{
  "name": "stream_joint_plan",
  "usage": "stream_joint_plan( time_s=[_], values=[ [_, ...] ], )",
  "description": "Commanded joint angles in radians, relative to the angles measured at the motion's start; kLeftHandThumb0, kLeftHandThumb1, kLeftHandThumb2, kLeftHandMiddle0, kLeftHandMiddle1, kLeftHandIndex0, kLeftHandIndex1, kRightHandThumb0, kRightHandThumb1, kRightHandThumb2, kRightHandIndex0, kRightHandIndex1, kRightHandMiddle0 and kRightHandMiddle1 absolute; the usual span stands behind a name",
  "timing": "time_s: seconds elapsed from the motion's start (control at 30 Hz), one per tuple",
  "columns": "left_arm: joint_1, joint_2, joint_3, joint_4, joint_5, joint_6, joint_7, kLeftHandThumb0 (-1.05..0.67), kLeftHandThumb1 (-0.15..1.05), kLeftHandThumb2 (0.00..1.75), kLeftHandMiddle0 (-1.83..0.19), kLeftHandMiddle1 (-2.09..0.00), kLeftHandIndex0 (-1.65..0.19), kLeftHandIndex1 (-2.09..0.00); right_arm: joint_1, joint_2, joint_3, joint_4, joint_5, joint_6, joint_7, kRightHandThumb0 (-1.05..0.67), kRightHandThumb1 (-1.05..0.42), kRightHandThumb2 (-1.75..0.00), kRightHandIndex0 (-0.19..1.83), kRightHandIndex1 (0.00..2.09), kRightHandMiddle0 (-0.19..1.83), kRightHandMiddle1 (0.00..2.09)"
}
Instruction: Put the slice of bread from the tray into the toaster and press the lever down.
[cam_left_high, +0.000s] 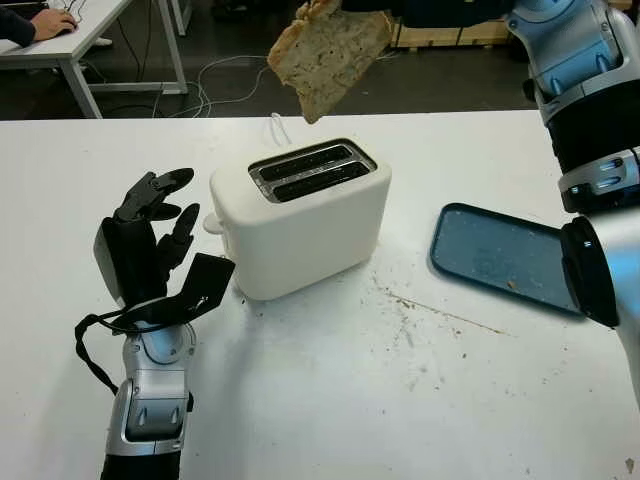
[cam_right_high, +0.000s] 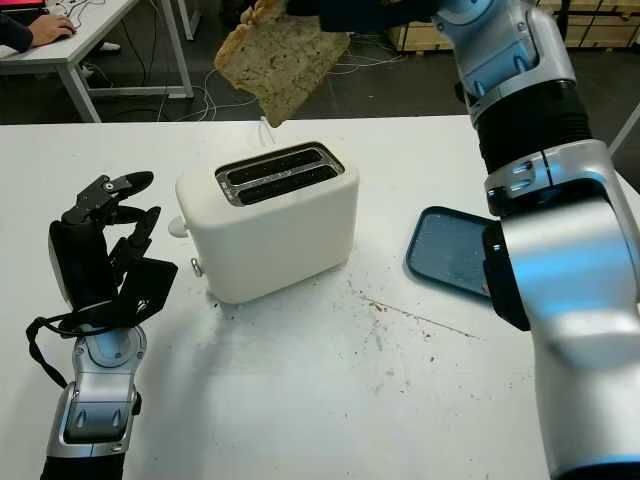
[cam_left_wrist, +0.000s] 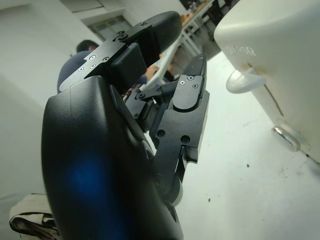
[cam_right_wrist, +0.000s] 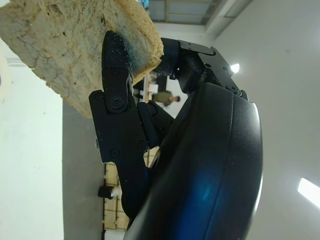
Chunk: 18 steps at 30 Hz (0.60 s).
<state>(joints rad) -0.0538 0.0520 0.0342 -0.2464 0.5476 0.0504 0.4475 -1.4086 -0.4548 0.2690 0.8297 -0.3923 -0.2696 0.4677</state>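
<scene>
Left eye view showed your left hand (cam_left_high: 150, 235) open beside the toaster (cam_left_high: 300, 215) on the worktop (cam_left_high: 400, 400), the tray (cam_left_high: 500, 255) emptied, and your right hand's fingers (cam_right_wrist: 117, 100) clamped on the bread slice (cam_left_high: 330, 55) high above the slots, so insertion and the lever remained.

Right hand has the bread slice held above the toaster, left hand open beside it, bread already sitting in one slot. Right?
Not quite: both slots of the toaster are empty in the left eye view. The right hand holds the bread slice above it; the left hand is open beside it.
</scene>
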Motion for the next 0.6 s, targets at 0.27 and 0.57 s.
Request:
stream_joint_plan(
  time_s=[0.27,0.57],
  values=[
    [-0.003,0.0,0.004,0.002,-0.005,-0.015,0.007,-0.08,0.92,0.02,-0.69,-1.11,-0.84,-0.42,0.061,-0.007,0.009,-0.142,-0.017,0.126,0.078,-0.47,-0.92,-0.33,1.15,1.75,0.95,1.75],
    [-0.002,-0.001,0.001,-0.003,0.0,-0.008,0.004,-0.1,0.92,0.03,-0.69,-1.1,-0.83,-0.42,0.072,-0.025,-0.002,-0.155,0.0,0.108,0.116,-0.47,-0.92,-0.34,1.16,1.75,0.96,1.75]
  ],
)
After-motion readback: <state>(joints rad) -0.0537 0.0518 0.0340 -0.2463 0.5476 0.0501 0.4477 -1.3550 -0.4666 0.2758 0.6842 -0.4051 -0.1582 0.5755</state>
